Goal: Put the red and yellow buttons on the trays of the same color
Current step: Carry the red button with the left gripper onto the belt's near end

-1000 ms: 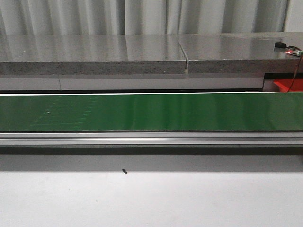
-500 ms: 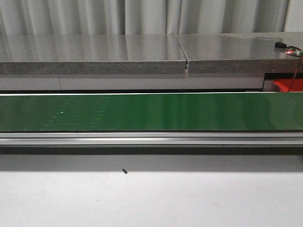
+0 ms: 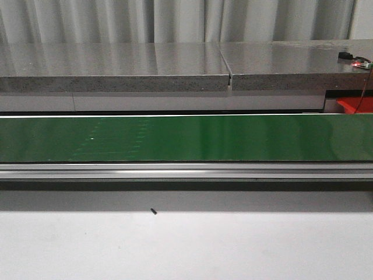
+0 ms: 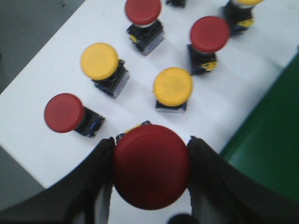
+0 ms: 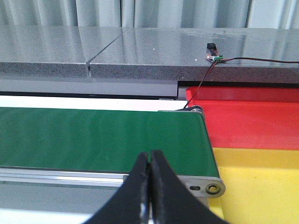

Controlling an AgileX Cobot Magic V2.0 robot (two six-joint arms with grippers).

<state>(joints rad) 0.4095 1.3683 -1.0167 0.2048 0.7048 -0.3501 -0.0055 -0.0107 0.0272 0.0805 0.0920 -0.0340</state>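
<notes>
Left gripper point(image 4: 150, 168) holds a red button point(image 4: 150, 164) by its big round cap, one dark finger point(image 4: 96, 186) pressed on each side, and the button appears lifted clear of the white table point(image 4: 51, 65). Beyond it stand the other buttons: a red one point(image 4: 64, 113) and a yellow one point(image 4: 99, 60) to one side, a yellow one point(image 4: 173, 86) nearest the held cap, two more red ones point(image 4: 143, 10) point(image 4: 210, 34) farther off, and another yellow one partly cut off at the edge. The green belt point(image 4: 266, 149) runs just beside the table.

Right gripper point(image 5: 149, 186) has its fingers pressed together on nothing and hangs over the end of the belt, where the red tray point(image 5: 252, 121) and the yellow tray point(image 5: 261, 182) lie side by side, the red one farther from the camera.

In the front view neither arm shows. The one change over the last second is a faint patch of light marks on the belt point(image 3: 186, 139), which has drifted toward the right; I take it the belt is running toward the trays. If so, a button set on it should ride to the right arm for sorting.
</notes>
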